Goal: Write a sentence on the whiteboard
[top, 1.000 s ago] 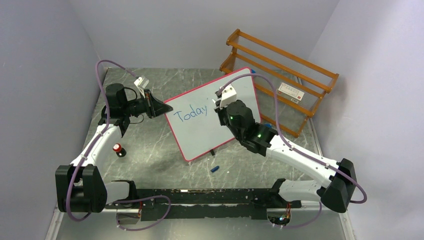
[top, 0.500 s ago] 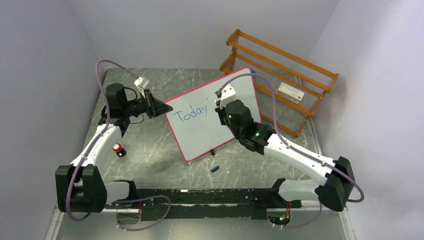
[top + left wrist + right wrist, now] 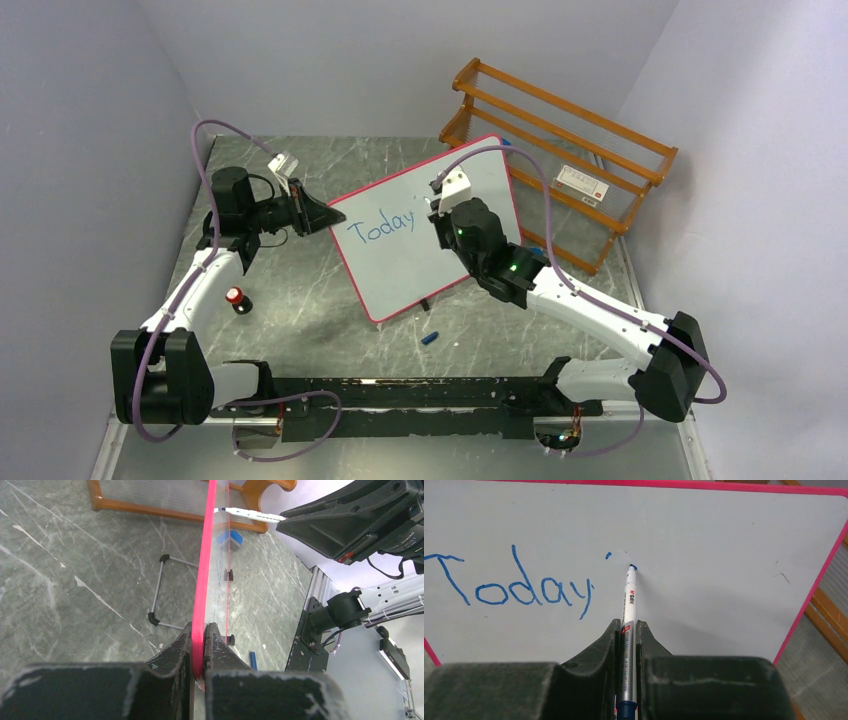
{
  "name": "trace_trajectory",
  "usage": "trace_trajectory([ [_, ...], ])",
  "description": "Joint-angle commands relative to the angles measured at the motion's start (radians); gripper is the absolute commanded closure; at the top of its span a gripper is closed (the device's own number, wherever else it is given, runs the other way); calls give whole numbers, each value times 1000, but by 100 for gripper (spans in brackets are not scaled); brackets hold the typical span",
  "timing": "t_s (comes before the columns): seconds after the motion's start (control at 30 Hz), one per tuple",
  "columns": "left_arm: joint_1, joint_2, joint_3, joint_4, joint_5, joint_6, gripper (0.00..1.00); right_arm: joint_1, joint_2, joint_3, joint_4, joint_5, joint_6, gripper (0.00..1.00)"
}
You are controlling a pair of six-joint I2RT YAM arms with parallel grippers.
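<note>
Two grippers, both closed: right gripper (image 3: 628,626) clamped on a marker (image 3: 629,597), tip touching the whiteboard (image 3: 734,540) at 2 o'clock of "Today", the sentence (image 3: 509,589) so far, small blue dab beside it. Right wrist view shows that best; top view has the arm over it. Left wrist view alone shows left gripper (image 3: 199,632) pinching the board's pink rim, edge-on. Board stands mid-table, orange rack (image 3: 560,140) at its 2 o'clock. Versus a second ago: right arm nudged toward 9 o'clock, left arm unchanged
</note>
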Motion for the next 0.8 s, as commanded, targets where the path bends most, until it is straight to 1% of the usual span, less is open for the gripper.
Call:
trace_trajectory([
  [0.0, -36, 32, -28, -98, -52, 136, 95, -8, 12, 9, 28, -36, 1, 100],
  [0.47, -36, 32, -26, -98, -55, 137, 95, -7, -16, -12, -32, -57, 3, 100],
  [0.57, -36, 32, -25, -98, -56, 139, 95, -8, -26, -18, -49, -64, 31, 100],
  [0.77, -36, 32, -25, -98, -54, 137, 95, -8, -35, -32, -71, -49, 35, 100],
])
